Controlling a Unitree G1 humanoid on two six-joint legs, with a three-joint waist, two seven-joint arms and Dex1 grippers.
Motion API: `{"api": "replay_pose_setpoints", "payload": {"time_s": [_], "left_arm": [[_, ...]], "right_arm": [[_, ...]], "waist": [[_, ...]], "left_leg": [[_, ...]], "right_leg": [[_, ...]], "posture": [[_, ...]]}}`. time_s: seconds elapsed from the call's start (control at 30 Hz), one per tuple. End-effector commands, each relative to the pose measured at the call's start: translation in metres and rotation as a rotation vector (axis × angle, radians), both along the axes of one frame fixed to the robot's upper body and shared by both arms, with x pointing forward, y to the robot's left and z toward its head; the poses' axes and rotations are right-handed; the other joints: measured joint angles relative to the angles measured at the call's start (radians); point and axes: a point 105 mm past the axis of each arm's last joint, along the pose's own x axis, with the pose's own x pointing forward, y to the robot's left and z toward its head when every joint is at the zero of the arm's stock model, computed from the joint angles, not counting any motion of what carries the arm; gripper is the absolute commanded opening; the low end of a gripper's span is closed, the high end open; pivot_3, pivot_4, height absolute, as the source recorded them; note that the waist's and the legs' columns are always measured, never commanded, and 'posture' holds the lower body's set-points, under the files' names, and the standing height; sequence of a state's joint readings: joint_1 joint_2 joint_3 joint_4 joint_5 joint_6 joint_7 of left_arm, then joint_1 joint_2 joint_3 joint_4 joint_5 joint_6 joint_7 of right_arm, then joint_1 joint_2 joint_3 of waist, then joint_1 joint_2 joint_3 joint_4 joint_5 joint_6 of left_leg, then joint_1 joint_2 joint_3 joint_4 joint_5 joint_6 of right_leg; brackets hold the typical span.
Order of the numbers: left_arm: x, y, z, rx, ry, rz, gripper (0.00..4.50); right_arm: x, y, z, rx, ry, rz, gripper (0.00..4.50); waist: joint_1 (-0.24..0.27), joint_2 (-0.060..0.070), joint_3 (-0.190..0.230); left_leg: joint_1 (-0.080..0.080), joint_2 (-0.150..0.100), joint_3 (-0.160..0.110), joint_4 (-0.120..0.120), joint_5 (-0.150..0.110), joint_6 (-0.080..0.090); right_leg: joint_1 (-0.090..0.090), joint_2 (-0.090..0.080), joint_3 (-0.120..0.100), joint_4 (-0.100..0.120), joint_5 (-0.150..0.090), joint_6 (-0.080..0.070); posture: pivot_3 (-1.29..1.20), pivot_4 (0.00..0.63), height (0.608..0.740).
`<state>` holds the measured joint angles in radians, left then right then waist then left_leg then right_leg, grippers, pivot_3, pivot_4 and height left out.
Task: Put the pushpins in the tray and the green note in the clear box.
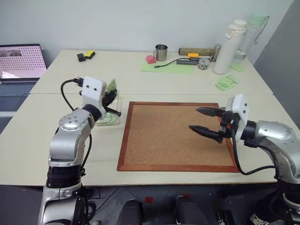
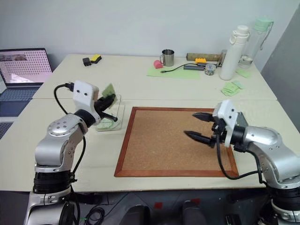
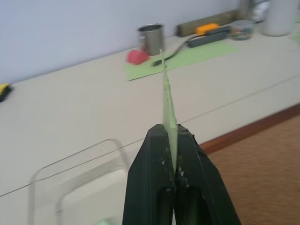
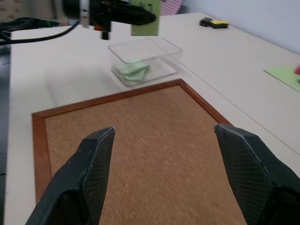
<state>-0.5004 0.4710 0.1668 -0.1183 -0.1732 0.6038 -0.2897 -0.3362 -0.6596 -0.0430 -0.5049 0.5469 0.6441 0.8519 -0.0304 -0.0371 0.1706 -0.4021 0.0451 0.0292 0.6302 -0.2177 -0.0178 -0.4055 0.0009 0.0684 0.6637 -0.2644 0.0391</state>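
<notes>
Corkboard (image 1: 176,136) on beige table (image 1: 56,112); left gripper (image 3: 172,154) clamping green note (image 3: 168,105), right gripper (image 4: 164,136) wide, empty

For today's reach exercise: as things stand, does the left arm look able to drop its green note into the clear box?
Probably yes. The left pincer, shut on the green note, hangs just above the clear box, whose top is open and unblocked.
</notes>
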Motion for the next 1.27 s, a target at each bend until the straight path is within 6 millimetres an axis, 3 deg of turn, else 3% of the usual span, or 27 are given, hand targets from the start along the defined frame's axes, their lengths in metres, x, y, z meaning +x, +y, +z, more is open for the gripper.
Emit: {"api": "replay_pose_setpoints", "payload": {"time_s": [0.03, 0.13, 0.3, 0.53, 0.63, 0.77, 0.87, 1.03, 1.17, 1.27], "left_arm": [[0.005, 0.017, 0.004, -0.018, -0.03, 0.128, 0.0], [0.002, 0.02, -0.011, -0.007, 0.012, 0.163, 0.0], [-0.002, 0.022, -0.02, -0.006, 0.026, 0.171, 1.02], [-0.001, 0.02, -0.016, 0.039, 0.017, 0.139, 2.44], [-0.001, 0.007, -0.007, 0.099, 0.007, 0.02, 2.44], [-0.016, -0.029, 0.014, 0.15, 0.018, -0.322, 2.44], [-0.042, -0.046, -0.001, 0.205, 0.143, -0.557, 2.44], [-0.08, -0.059, -0.03, 0.196, 0.339, -0.796, 2.44], [-0.085, -0.071, -0.039, 0.175, 0.354, -0.853, 2.44], [-0.081, -0.081, -0.035, 0.15, 0.306, -0.877, 2.44]], "right_arm": [[-0.014, 0.022, 0.009, 0.011, -0.036, 0.077, 3.55], [-0.016, 0.027, 0.009, 0.02, -0.027, 0.087, 3.55], [-0.013, 0.024, 0.009, 0.024, -0.026, 0.055, 3.57], [-0.005, 0.017, 0.009, 0.037, -0.026, -0.012, 3.57], [-0.001, 0.01, 0.009, 0.04, -0.021, -0.061, 3.57], [0.002, -0.016, 0.006, 0.004, -0.004, -0.158, 3.57], [-0.006, -0.037, -0.001, -0.056, 0.051, -0.18, 3.57], [-0.009, -0.078, -0.014, -0.138, 0.105, -0.291, 3.57], [-0.007, -0.091, -0.021, -0.136, 0.113, -0.345, 3.57], [-0.006, -0.092, -0.024, -0.114, 0.116, -0.36, 3.57]], "waist": [[0.001, 0.0, 0.0], [0.002, -0.003, 0.001], [0.002, -0.003, 0.001], [0.002, -0.003, 0.001], [0.002, -0.003, 0.001], [0.003, -0.004, 0.002], [0.004, -0.003, 0.002], [-0.003, -0.003, 0.002], [-0.001, -0.003, 0.002], [0.0, -0.003, 0.002]], "left_leg": [[0.0, 0.0, 0.0, 0.0, 0.0, 0.0], [-0.001, 0.001, 0.0, 0.0, 0.0, 0.0], [-0.002, 0.001, 0.0, 0.0, 0.0, 0.0], [-0.002, 0.0, 0.0, 0.0, 0.0, 0.0], [-0.002, 0.0, 0.001, 0.0, 0.0, 0.0], [-0.004, 0.0, 0.001, 0.0, 0.0, 0.0], [-0.006, 0.0, 0.001, 0.0, 0.0, 0.0], [-0.005, 0.001, 0.002, 0.0, 0.0, 0.0], [-0.005, 0.0, 0.001, 0.001, 0.0, 0.0], [-0.003, 0.0, 0.001, 0.001, 0.0, 0.0]], "right_leg": [[0.0, 0.0, 0.0, 0.0, 0.0, 0.0], [0.0, -0.002, -0.001, -0.001, 0.002, -0.004], [-0.001, -0.004, -0.002, -0.001, 0.002, -0.004], [-0.001, -0.003, -0.003, 0.0, 0.002, -0.004], [-0.001, -0.003, -0.003, 0.0, 0.002, -0.004], [-0.001, -0.003, -0.005, -0.001, 0.002, -0.004], [-0.002, -0.005, -0.005, -0.002, 0.002, -0.004], [-0.002, -0.005, -0.004, -0.002, 0.001, -0.003], [-0.002, -0.003, -0.005, 0.0, -0.001, -0.001], [-0.001, -0.003, -0.004, 0.0, -0.001, -0.001]], "posture": [[0.0, 0.15, 0.74], [0.0, 0.15, 0.74], [0.0, 0.15, 0.74], [0.0, 0.15, 0.74], [0.0, 0.15, 0.74], [0.0, 0.15, 0.74], [0.0, 0.15, 0.74], [0.0, 0.15, 0.74], [0.0, 0.15, 0.74], [0.0, 0.15, 0.74]]}}
